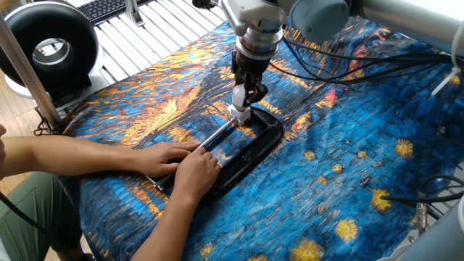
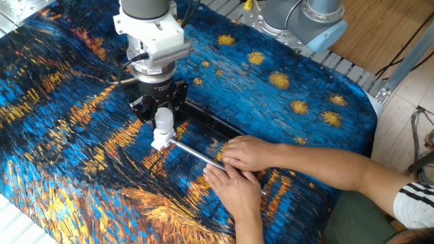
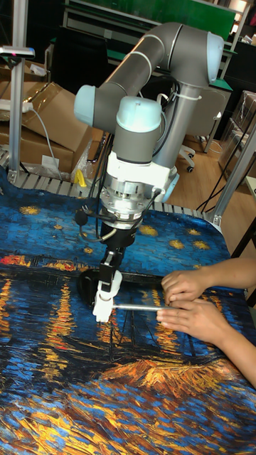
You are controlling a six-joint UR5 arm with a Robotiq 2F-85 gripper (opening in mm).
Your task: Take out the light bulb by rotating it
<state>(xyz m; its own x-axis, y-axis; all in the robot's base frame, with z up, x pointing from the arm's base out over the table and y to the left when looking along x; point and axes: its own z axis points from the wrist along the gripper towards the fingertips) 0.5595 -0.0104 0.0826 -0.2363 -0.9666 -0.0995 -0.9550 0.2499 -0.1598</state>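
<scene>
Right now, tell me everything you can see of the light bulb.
The light bulb is small and white, with a round frosted-looking globe on top and a narrower white neck below. It stands roughly upright in a short white socket at one end of the black clamp lying on the painted cloth. The tool comes straight down from above and its dark fingers close on the globe from either side. The person's hands are on the clamp's metal bar, apart from the bulb.

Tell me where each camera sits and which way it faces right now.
One fixed view: high off one corner, person at left; shows gripper on the light bulb.
Other fixed view: high on the opposite side, person at right; shows wrist and black C-clamp.
Tall fixed view: above the table, tilted down, facing the arm's front.
All three share bulb, gripper and the person's hands.
</scene>
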